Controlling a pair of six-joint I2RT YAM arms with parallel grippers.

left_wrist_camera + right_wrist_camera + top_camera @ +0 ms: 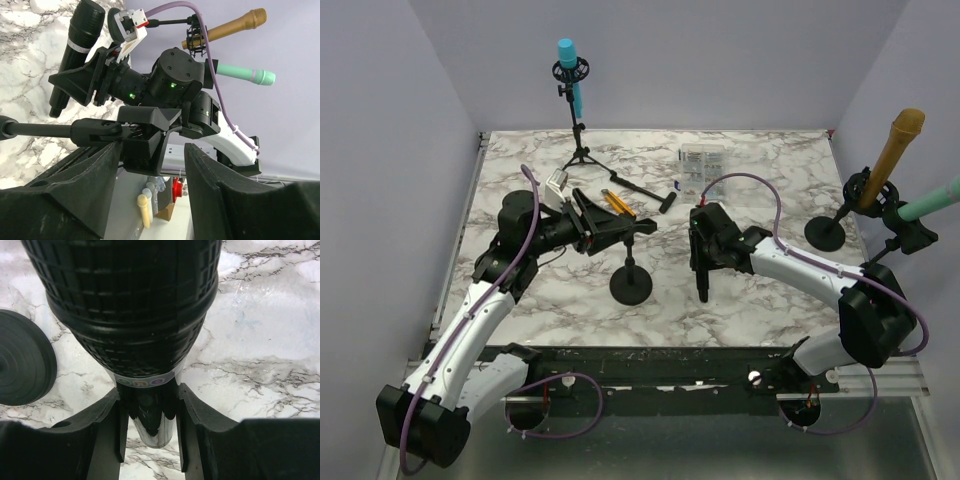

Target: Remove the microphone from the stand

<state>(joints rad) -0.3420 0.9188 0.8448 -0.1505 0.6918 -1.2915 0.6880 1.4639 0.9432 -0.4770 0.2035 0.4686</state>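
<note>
The black microphone (702,285) is out. It hangs tail-down over the marble table (770,310), apart from the stand (631,284), with bare tabletop between them. The right gripper (150,440) is clamped on its body just below the grille, a finger pressed to each side. Over at the stand, the clip (145,135) sits empty (nothing in its cradle in the left wrist view). The left gripper (635,228) straddles that clip, but a gap shows beside one finger, so it looks slack rather than clenched. By this reading the removal itself is done. All that seems left is setting the microphone down and backing both arms off.
</note>
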